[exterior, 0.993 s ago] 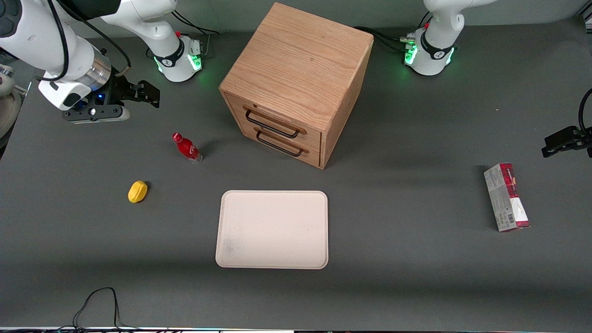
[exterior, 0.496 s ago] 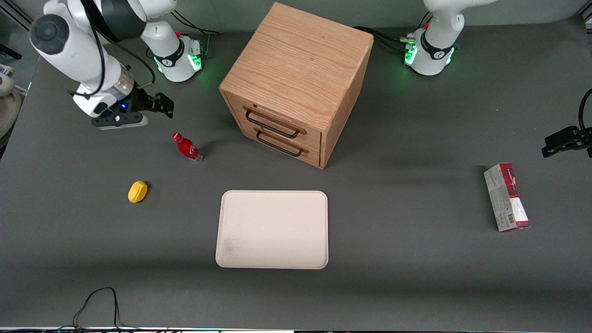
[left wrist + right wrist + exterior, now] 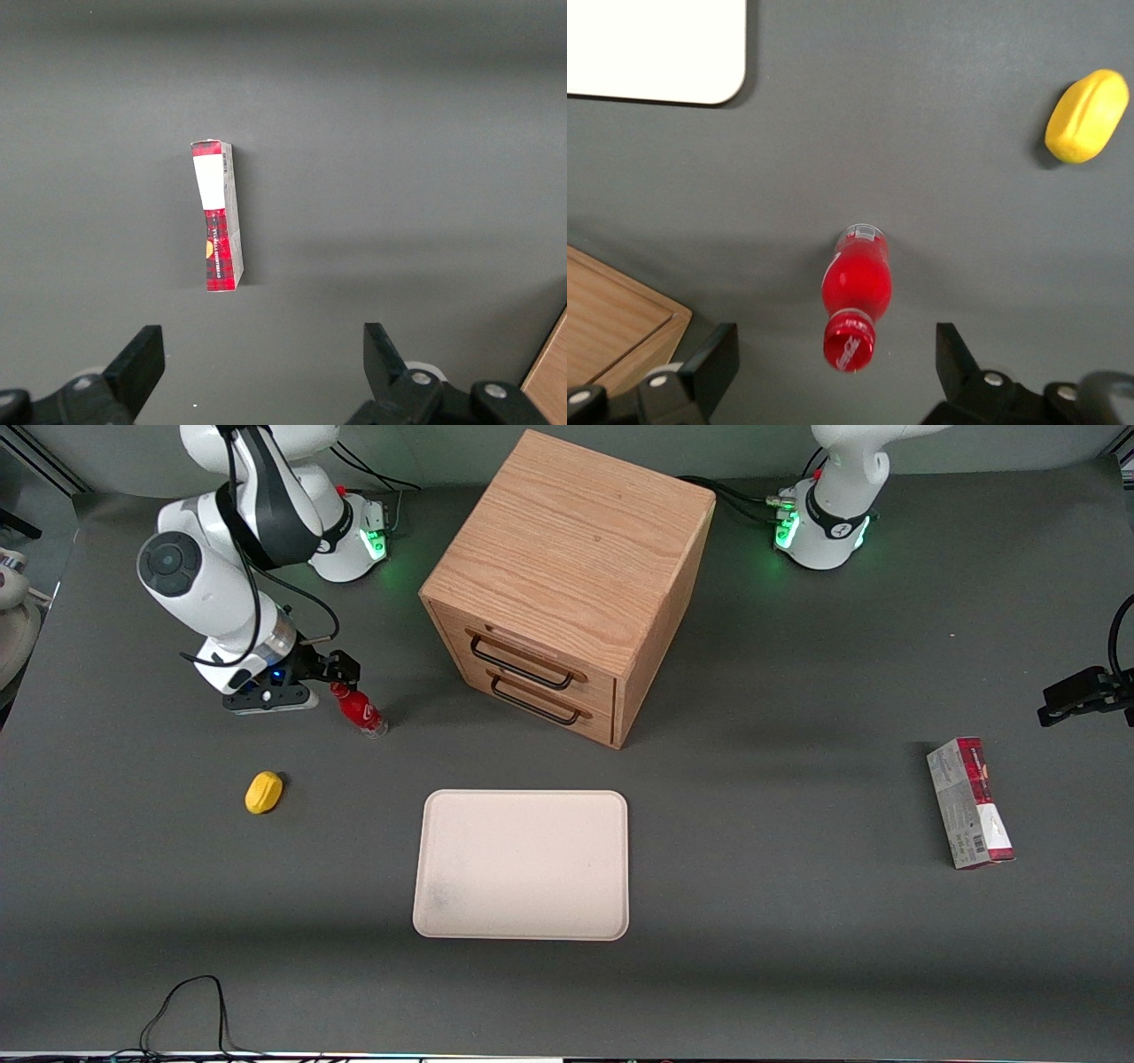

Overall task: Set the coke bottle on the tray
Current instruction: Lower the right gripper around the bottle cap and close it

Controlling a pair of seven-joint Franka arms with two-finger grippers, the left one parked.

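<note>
The coke bottle [image 3: 359, 710], tiny, red, with a red cap and clear base, stands upright on the grey table between the yellow object and the wooden cabinet. In the right wrist view the coke bottle [image 3: 855, 297] is seen from above, its cap between the two fingers. My right gripper [image 3: 330, 666] is open, just above the bottle's cap; it also shows in the right wrist view [image 3: 837, 365]. The cream tray [image 3: 521, 864] lies flat and empty, nearer the front camera than the bottle; a corner of the tray [image 3: 656, 49] shows in the right wrist view.
A wooden drawer cabinet [image 3: 567, 580] stands beside the bottle, its corner [image 3: 611, 332] close to my gripper. A yellow object [image 3: 263, 792] lies nearer the front camera than the bottle. A red-and-grey carton [image 3: 970, 802] lies toward the parked arm's end.
My right gripper has moved down and toward the bottle, from well away to just above its cap. The bottle, tray and other things have not moved.
</note>
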